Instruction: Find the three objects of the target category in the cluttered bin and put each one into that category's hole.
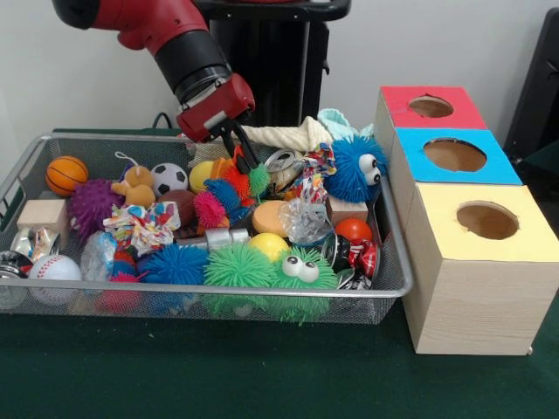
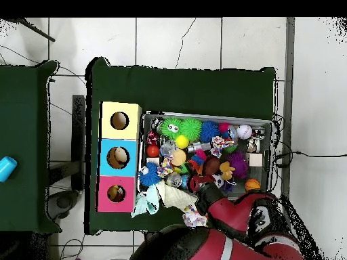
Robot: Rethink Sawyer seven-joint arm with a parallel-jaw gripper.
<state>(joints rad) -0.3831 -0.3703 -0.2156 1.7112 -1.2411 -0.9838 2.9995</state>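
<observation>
Hand (image 1: 240, 150) first: we see its dark fingers (image 1: 249, 155) dipped into the back of the wire bin (image 1: 397, 262), close together over a rainbow spiky toy (image 1: 229, 194), but we cannot tell whether they grip anything, since the tips are lost among the spikes. From overhead the red arm (image 2: 234, 215) leaves the hand partly in view. It slants down from the upper left in the front view, red wrist block tilted toward the bin. Much of the clutter lies in plain view: a blue googly-eyed puffer (image 1: 356, 168), a green googly-eyed puffer (image 1: 288, 271), a small basketball (image 1: 66, 175), a soccer ball (image 1: 169, 178) and a baseball (image 1: 54, 269). Beside the bin on the green table (image 1: 218, 375) stand three boxes with round holes, red box (image 1: 428, 106), blue box (image 1: 452, 155) and yellow box (image 1: 486, 222).
</observation>
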